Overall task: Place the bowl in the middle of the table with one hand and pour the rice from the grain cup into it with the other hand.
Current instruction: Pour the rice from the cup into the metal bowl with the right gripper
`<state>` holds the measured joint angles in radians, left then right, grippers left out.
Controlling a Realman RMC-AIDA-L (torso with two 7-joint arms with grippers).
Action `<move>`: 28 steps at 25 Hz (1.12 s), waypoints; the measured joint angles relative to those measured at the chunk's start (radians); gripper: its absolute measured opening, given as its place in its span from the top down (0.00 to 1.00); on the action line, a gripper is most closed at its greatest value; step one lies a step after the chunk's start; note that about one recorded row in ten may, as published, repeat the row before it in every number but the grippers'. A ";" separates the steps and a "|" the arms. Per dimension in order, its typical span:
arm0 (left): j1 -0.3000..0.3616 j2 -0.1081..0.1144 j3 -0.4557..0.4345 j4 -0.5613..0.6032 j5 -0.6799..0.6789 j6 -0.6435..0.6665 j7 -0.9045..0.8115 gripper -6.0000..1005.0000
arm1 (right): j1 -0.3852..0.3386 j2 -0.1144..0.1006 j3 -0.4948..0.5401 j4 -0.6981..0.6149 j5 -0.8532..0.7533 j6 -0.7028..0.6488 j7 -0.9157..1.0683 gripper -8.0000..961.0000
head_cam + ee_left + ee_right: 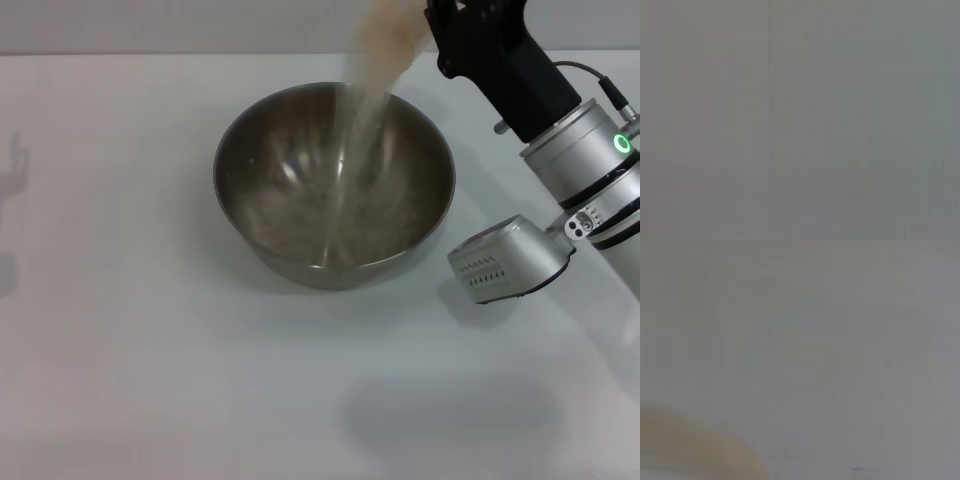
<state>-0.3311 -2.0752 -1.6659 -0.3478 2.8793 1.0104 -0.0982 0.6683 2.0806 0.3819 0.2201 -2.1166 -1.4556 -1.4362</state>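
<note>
The right gripper's (432,30) fingers hold the tipped grain cup (392,28) above the far rim of the bowl; how tightly I cannot tell. The white worktop (150,380) carries the bowl (334,186) about mid-table, directly below the cup. Rice (358,130) streams down into it, with little visibly settled inside. The left gripper is out of view.
</note>
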 joint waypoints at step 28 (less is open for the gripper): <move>-0.005 0.000 0.009 0.000 0.000 0.002 -0.001 0.30 | -0.014 0.001 -0.033 -0.001 -0.031 0.001 -0.133 0.99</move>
<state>-0.3362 -2.0755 -1.6566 -0.3482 2.8793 1.0123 -0.0997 0.6538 2.0817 0.3488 0.2193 -2.1473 -1.4541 -1.5689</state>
